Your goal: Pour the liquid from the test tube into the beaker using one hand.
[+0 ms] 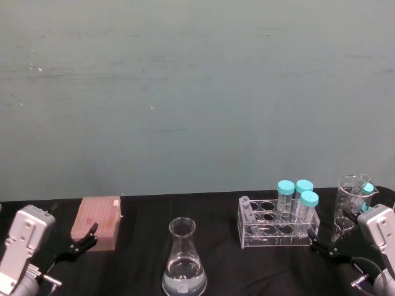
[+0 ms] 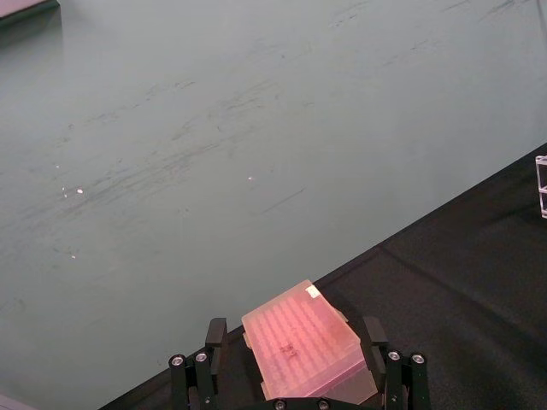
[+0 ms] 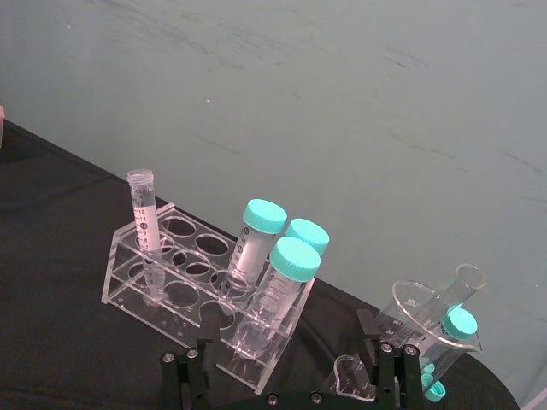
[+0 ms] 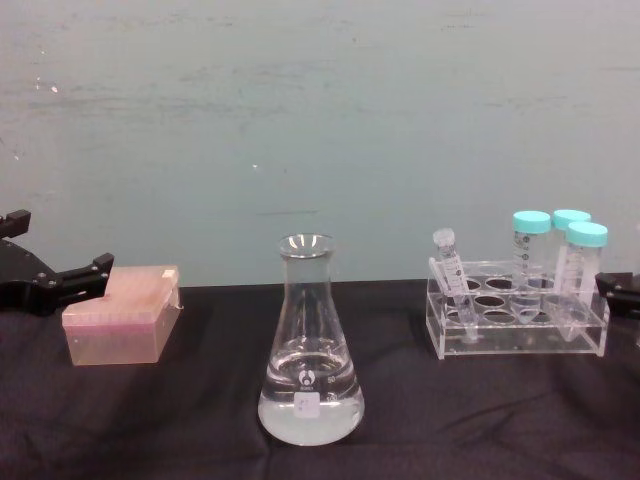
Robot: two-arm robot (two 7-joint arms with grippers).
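Note:
The test tube (image 1: 245,208) (image 3: 144,229) (image 4: 451,272) leans in the left end hole of a clear rack (image 1: 277,237), uncapped; I cannot tell how much liquid it holds. The beaker (image 1: 184,259) (image 4: 309,350), a conical flask, stands upright at the table's middle front with clear liquid (image 4: 310,418) in its base. My right gripper (image 1: 322,246) (image 3: 286,333) (image 4: 615,290) is open and hovers just right of the rack, touching nothing. My left gripper (image 1: 91,236) (image 2: 292,325) (image 4: 60,280) is open too, low at the far left beside a pink box.
A pink tip box (image 1: 97,222) (image 2: 306,346) lies at the left. Three teal-capped tubes (image 1: 297,197) stand in the rack's right end. A glass beaker (image 1: 353,192) holding small tubes sits at the far right. Black cloth covers the table; a teal wall stands behind.

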